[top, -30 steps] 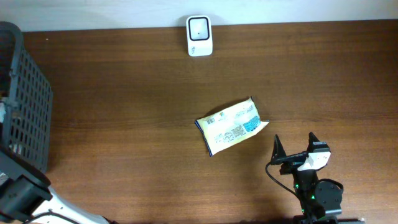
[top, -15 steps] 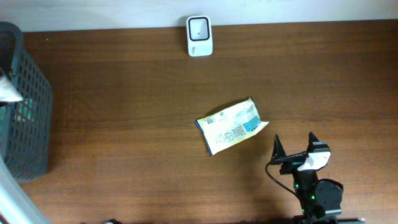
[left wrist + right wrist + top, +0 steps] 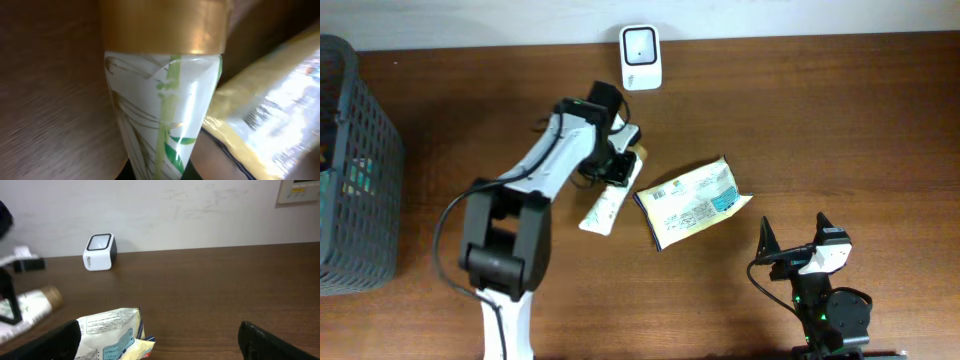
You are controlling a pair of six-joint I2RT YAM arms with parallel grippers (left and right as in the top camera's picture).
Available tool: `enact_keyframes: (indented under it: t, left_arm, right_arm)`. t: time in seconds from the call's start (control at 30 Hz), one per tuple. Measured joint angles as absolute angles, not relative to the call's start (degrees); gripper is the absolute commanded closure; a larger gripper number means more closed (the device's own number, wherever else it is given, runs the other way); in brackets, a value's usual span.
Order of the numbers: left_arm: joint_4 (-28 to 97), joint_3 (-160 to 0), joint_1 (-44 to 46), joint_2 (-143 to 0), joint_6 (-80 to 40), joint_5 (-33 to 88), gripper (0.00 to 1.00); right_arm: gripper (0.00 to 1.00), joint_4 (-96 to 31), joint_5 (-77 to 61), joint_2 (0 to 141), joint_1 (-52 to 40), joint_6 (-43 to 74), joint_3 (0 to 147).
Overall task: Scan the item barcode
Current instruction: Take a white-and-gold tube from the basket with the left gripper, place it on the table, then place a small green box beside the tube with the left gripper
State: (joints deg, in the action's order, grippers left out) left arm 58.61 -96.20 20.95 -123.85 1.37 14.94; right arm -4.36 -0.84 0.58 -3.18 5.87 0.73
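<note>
Toward the table's [image 3: 880, 120] far edge the left arm [image 3: 535, 170] stretches, left gripper [image 3: 617, 166] pinching a gold-capped tube [image 3: 603, 208]. Right gripper [image 3: 792, 221] gapes wide by the near edge.

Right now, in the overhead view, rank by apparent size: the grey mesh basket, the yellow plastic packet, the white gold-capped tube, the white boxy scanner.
1. grey mesh basket, even cropped
2. yellow plastic packet
3. white gold-capped tube and white boxy scanner: too alike to rank
</note>
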Motion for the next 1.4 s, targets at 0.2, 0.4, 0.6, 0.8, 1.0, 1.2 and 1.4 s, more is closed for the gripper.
enact_keyframes:
  t: [0.2,0.4,0.6,0.8,1.0,1.2,1.4]
  left_arm:
    - [58.35,-100.01,21.10,-125.64,-0.47,13.23,0.01]
    - [61.87,-126.56,15.55,-112.03,1.54,1.76,0.00]
    - [63.81,-130.98,-15.77,-101.58,0.14,-8.14,0.06]
    - [63.57,-131.02,-32.01,-107.33,0.16,-8.62,0.09]
    - [59.75,-130.93,-37.15,-123.00,3.05,-3.51,0.11]
    - [59.68,-130.93,-39.09,-134.45,10.44,3.53,0.26]
    - [59.00,-130.93,-39.31,-143.87,15.73,5.63,0.41]
  right_arm:
    - [0.01,-4.36,-0.82,0.58,-3.18,5.82,0.73]
    - [0.02,-4.36,-0.82,0.58,-3.18,5.85,0.73]
    - [0.01,-4.36,-0.84,0.58,-3.18,5.87,0.73]
    - [0.01,-4.36,-0.82,0.58,-3.18,5.82,0.73]
    - [0.01,-4.36,-0.84,0.58,-3.18,5.82,0.73]
    - [0.02,-4.36,-0.84,0.58,-3.18,5.87,0.73]
    - [0.01,-4.36,-0.84,0.58,-3.18,5.85,0.73]
